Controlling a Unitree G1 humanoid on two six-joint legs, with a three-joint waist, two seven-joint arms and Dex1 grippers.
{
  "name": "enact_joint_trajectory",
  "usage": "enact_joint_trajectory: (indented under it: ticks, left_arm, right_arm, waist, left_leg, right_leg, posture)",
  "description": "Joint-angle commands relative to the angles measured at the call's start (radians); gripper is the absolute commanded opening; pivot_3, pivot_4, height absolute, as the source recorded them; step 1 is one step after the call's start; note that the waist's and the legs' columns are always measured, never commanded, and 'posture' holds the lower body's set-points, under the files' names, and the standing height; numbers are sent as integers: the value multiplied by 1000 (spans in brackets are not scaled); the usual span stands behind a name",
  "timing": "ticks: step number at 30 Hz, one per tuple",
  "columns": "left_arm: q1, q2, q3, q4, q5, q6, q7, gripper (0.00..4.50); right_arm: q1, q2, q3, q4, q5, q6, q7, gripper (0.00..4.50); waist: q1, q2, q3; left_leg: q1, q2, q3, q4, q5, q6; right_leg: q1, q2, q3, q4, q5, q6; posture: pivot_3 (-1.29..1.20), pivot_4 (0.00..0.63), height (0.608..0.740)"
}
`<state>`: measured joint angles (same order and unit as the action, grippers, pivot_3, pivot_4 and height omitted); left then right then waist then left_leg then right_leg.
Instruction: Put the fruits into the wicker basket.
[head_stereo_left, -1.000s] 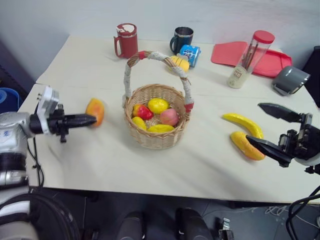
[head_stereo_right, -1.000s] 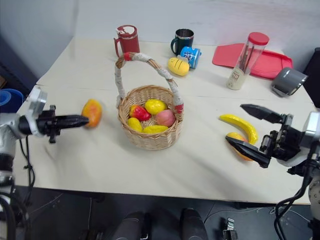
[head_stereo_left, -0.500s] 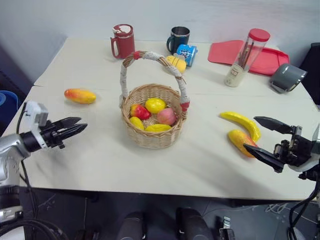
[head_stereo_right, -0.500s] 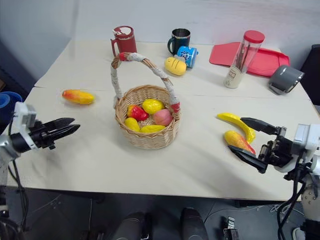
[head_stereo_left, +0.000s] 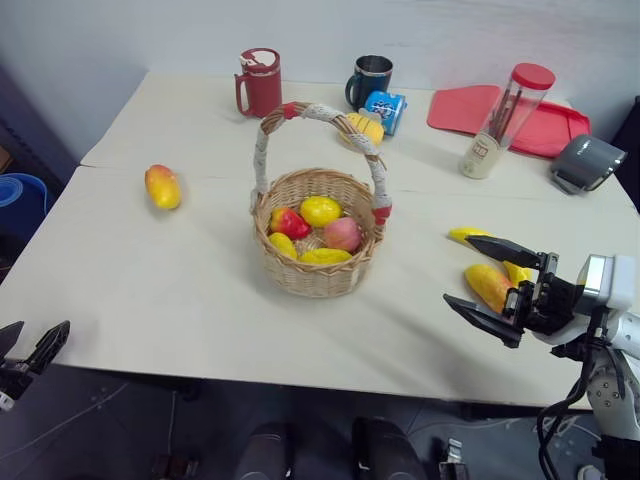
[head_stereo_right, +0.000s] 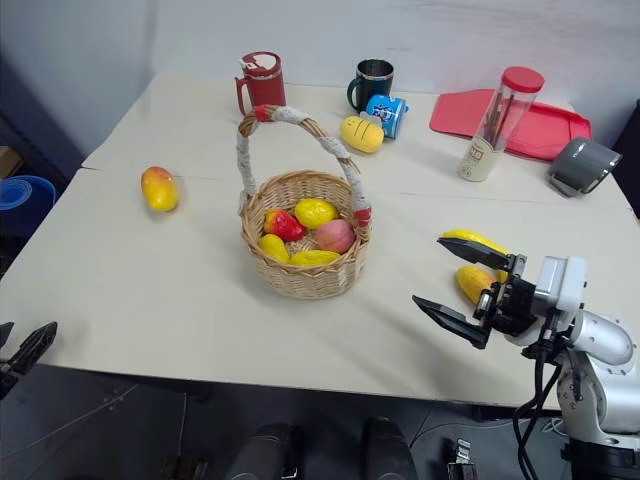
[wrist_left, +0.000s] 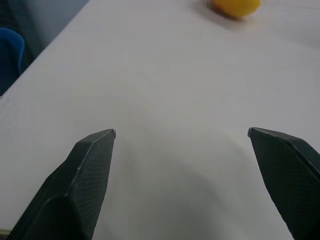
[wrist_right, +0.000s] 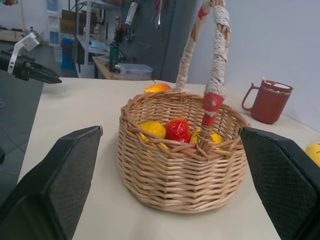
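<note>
The wicker basket (head_stereo_left: 316, 232) stands mid-tabletop (head_stereo_left: 180, 290), already holding several small toy fruits. Three task fruits lie outside it: one mango (head_stereo_left: 162, 186) at about nine o'clock from the basket, well apart, its long axis running roughly twelve to six; a second mango (head_stereo_left: 488, 286) and the banana (head_stereo_left: 468, 236) at about four o'clock from the basket, lying side by side.

The right claw (head_stereo_left: 492, 290) hangs with its jaws spread wide and empty, just at the near side of the second mango, which sits close behind the gap between the fingers, toward one o'clock; the banana lies just beyond it. The left claw (head_stereo_left: 28, 345) is also wide open and empty, off the near left corner of the tabletop, with the first mango far off toward one o'clock.

The right arm is judged much the nearer to a fruit, so the second mango looks like the likely next pick; its long axis slants roughly ten to four.
</note>
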<state>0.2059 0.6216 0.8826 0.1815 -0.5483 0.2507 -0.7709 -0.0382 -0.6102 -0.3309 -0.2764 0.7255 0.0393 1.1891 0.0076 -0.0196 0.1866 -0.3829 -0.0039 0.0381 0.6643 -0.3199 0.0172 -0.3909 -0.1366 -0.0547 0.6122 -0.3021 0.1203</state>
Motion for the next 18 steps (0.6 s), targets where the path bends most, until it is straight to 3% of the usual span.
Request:
enact_joint_trajectory:
  ticks: [1,6,10,15,18]
  left_arm:
    - [-31,6,-7,-161,-57,52,77,4474]
    - [-254,82,-118,-188,-59,262,276,4474]
    - [-625,126,-258,19,-7,410,437,4474]
    - [-937,146,-418,343,153,369,545,4474]
    - [-1105,157,-473,632,247,189,579,4474]
  right_arm:
    - [-7,4,4,-48,7,-10,-14,4500]
    - [-40,-1,30,-49,9,9,-34,4500]
    - [-129,-6,76,-57,2,59,-86,4500]
    - [-186,-3,105,-52,-7,84,-111,4500]
    - [-212,0,118,-51,-14,94,-130,4500]
  waist:
    - [1,0,0]
    - [3,1,0]
    - [6,0,0]
    - [-5,0,0]
    - [-8,-1,0]
  left_leg:
    - [0,0,0,0,0,0]
    - [0,0,0,0,2,-1]
    - [-1,0,0,1,8,-1]
    - [-1,-1,6,0,8,0]
    - [-2,-1,12,1,8,1]
  right_leg:
    - [0,0,0,0,0,0]
    - [0,1,-1,1,1,0]
    - [-1,4,-4,2,2,2]
    - [-4,7,-19,9,2,3]
    - [-7,6,-26,9,3,3]
  posture:
    - [0,150,740]
    - [0,150,740]
    - [0,150,740]
    - [0,150,740]
    - [0,150,740]
